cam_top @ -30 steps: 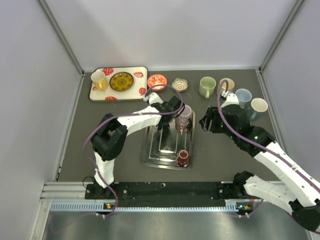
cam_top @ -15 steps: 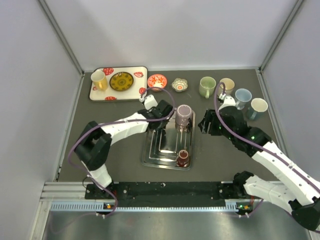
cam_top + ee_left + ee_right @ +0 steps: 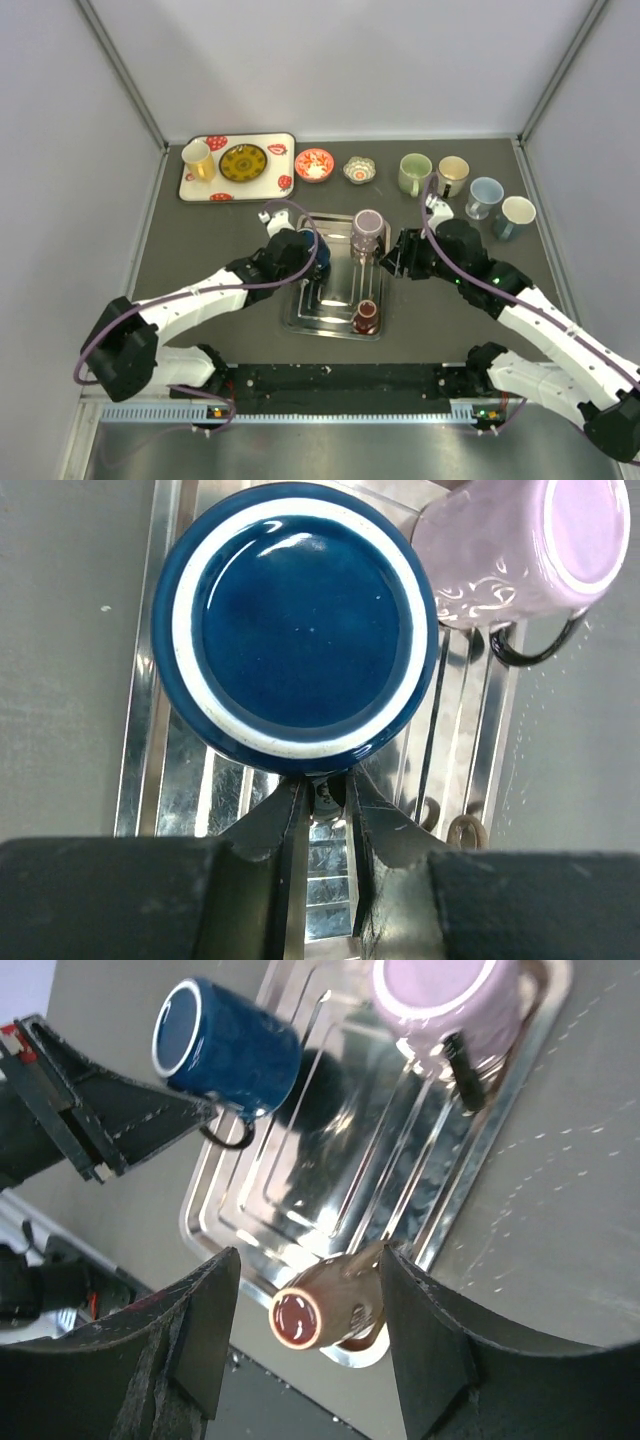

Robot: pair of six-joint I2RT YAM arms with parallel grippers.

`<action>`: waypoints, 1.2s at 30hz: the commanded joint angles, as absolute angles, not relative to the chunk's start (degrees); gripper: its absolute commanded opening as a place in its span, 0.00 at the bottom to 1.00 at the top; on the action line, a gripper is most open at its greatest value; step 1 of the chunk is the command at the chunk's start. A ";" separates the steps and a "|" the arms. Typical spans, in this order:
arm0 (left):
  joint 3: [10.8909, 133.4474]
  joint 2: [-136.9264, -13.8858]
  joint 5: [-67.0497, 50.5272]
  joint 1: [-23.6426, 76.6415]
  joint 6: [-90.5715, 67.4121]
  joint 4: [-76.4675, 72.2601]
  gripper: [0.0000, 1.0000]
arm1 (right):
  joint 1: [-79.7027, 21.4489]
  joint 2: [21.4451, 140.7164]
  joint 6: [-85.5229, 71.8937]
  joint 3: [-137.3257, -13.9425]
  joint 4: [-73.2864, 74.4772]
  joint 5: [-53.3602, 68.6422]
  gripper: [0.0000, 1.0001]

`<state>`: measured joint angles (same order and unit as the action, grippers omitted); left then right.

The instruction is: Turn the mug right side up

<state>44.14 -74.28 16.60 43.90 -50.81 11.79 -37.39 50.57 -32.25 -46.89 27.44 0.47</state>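
My left gripper (image 3: 303, 256) is shut on the handle of a dark blue mug (image 3: 318, 258) and holds it just above the left part of the steel tray (image 3: 300, 318). In the left wrist view the blue mug (image 3: 293, 630) shows its white-ringed base, and the fingers (image 3: 285, 830) pinch the handle. In the right wrist view the blue mug (image 3: 228, 1048) is tilted over its shadow. A pink mug (image 3: 368, 232) and a maroon mug (image 3: 366, 317) stand upside down on the tray. My right gripper (image 3: 392, 257) is open and empty beside the tray's right edge.
Four upright mugs (image 3: 415, 173) stand in a row at the back right. A patterned tray (image 3: 272, 176) with a yellow mug and a plate sits at the back left. Two small bowls (image 3: 314, 163) lie between them. Grey walls enclose the table.
My left gripper has pulled back from beside the pink mug toward the near left, carrying the blue mug. My right gripper has moved a little left toward the tray.
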 commanded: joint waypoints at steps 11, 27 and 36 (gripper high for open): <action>33.66 -55.65 9.58 43.77 -46.40 -18.45 0.00 | -37.88 45.62 -44.64 -32.88 -2.26 30.05 0.63; 35.95 -45.18 1.06 43.77 -53.78 -28.56 0.00 | -37.88 57.73 -69.43 -32.08 -41.73 42.45 0.68; 36.04 -42.80 -3.34 43.86 -55.46 -29.27 0.00 | -37.79 64.60 -72.86 -35.24 -48.43 43.60 0.70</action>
